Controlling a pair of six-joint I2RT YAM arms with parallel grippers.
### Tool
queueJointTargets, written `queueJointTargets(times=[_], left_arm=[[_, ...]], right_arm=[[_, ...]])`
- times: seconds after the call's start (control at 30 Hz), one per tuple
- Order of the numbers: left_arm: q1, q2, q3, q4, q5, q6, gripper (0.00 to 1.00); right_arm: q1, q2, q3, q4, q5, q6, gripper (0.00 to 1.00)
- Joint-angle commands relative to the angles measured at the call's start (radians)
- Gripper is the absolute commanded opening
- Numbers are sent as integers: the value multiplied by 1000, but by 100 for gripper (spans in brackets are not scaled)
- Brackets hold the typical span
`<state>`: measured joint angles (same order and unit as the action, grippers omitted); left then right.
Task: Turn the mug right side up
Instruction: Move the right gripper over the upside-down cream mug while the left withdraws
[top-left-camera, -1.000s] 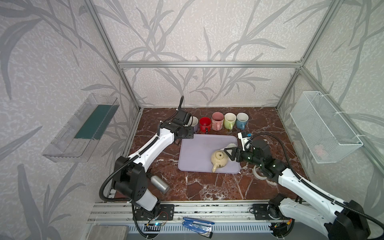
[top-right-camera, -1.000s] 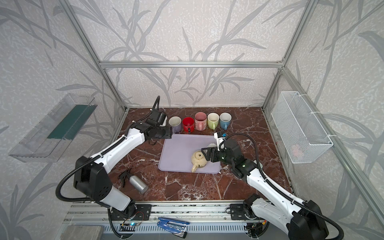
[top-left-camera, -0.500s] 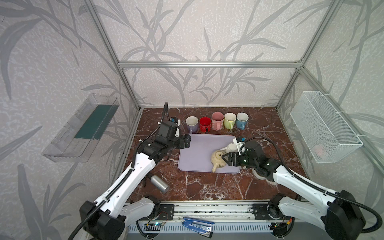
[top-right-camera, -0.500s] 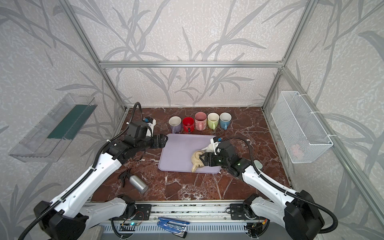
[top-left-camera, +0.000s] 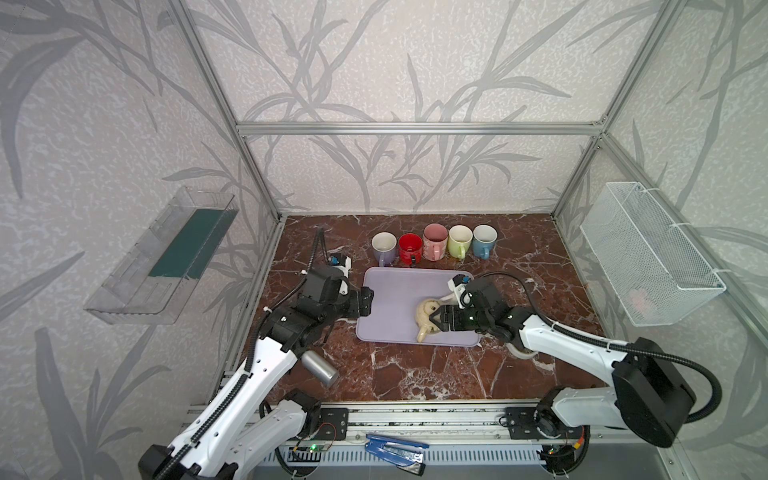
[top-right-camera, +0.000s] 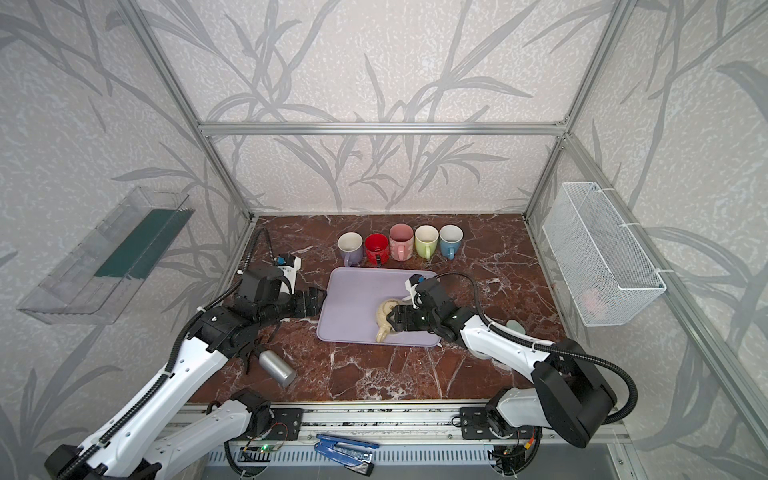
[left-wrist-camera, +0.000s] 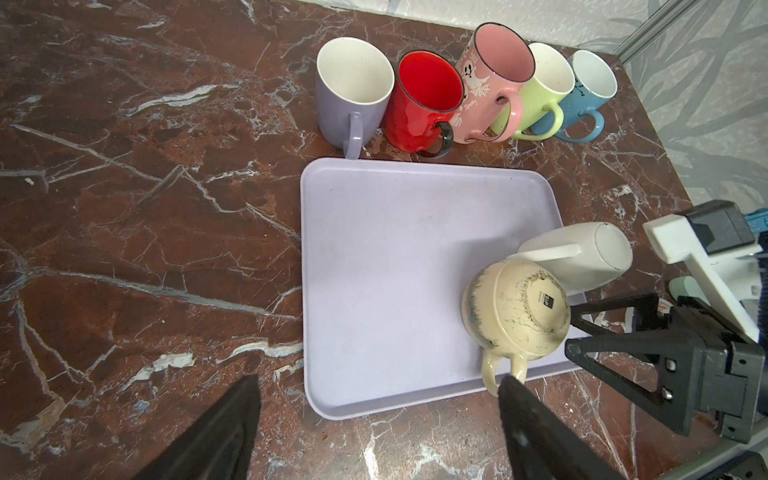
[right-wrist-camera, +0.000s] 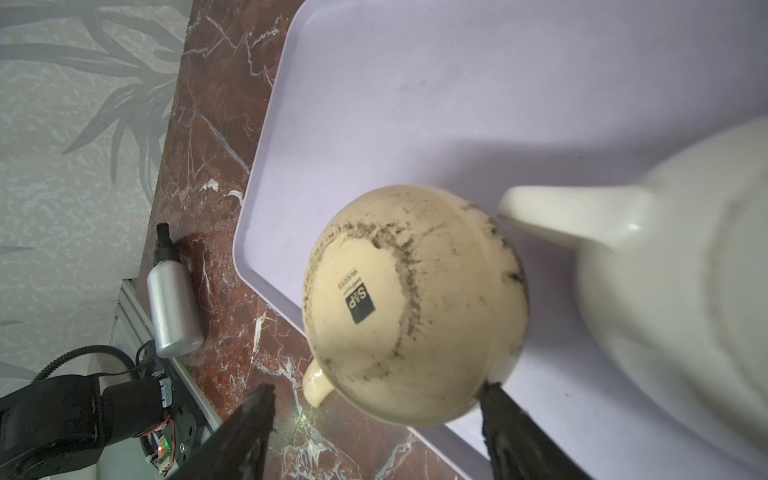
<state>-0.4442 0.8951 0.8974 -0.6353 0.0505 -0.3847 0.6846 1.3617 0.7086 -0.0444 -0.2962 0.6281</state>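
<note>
Mug (right-wrist-camera: 415, 303), round-bellied, seemingly ceramic, sits inverted on smooth lavender tray (right-wrist-camera: 415, 104).

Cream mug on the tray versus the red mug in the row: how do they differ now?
The cream mug stands base up, label showing; the red mug stands mouth up. The cream mug sits on the lilac tray; the red mug on the marble table behind it. The open right claw is right beside the cream mug; no claw is near the red mug. Both handles point toward the front.
</note>
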Motion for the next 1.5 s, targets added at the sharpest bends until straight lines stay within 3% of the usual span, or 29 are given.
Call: queueJointTargets(times=[0.0, 0.3, 0.53, 0.83, 1.1, 1.47], left_arm=[[-4, -34, -18, -3, -11, 15, 88], [-4, -82, -49, -7, -18, 20, 88], [-4, -104, -57, -9, -15, 27, 88], [-4, -123, -56, -8, 1, 39, 88], [-5, -137, -57, -11, 5, 43, 88], [-9, -142, -60, -9, 9, 42, 88]], right_arm=[[27, 45, 67, 30, -1, 4, 77], [86, 201, 265, -59, 61, -52, 77], [234, 237, 412, -323, 384, -106, 82], [388, 320, 480, -454, 569, 50, 86], [422, 469, 602, -568, 618, 181, 86], [417, 469, 598, -596, 723, 167, 79]])
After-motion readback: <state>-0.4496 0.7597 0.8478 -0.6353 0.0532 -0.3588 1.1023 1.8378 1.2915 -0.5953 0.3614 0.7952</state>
